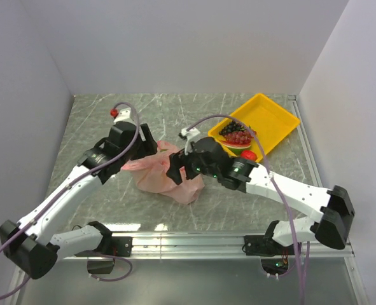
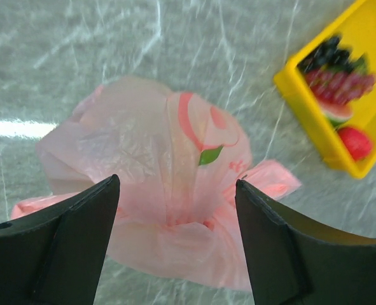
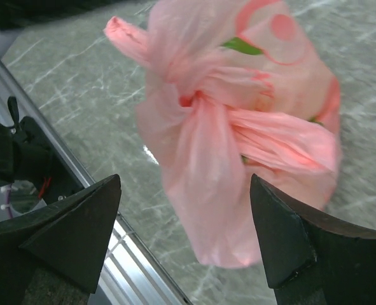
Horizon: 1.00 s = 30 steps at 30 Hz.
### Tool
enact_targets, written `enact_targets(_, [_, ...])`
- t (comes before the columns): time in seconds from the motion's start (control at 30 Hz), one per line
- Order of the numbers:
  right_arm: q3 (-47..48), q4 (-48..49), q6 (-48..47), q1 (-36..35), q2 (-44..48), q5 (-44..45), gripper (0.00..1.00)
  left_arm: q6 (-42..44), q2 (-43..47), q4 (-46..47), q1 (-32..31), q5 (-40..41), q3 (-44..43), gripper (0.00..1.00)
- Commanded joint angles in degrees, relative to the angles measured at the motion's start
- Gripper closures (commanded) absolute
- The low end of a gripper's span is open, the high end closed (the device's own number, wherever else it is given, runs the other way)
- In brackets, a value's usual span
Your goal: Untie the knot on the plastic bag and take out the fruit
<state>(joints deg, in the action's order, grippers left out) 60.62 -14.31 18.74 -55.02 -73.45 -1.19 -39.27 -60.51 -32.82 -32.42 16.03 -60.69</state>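
Pink plastic bag (image 1: 168,178), knot (image 3: 194,100) tied, ahead of both parted fingers (image 3: 79,235)

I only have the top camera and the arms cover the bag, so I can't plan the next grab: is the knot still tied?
Observer: Yes. The right wrist view shows the knot tied, with a loose handle end sticking out beside it.
Operator: Is the bag gripped on either side?
Observer: No. In both wrist views the jaws stand wide open, not clamped on the bag.
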Motion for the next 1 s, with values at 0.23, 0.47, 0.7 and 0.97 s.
enact_targets(0.23, [-0.8,8.8,1.2,-3.1,-9.3,7.2,0.37,5.3,-10.8,-0.1,0.9,-11.2,-2.8,0.24])
enact_targets(0.47, [-8.4,18.2,2.3,-4.4,-10.0,5.8,0.87,4.5,-13.2,1.9,0.9,-13.7,0.0,0.27])
enact_targets(0.7, [-12.5,22.7,2.4,-5.1,-8.6,6.2,1.00,4.8,-17.3,1.7,0.8,-15.5,0.5,0.29])
enact_targets(0.97, [-12.7,23.4,1.3,-5.5,-8.7,7.3,1.00,4.5,-17.8,2.8,0.8,-18.4,2.1,0.56])
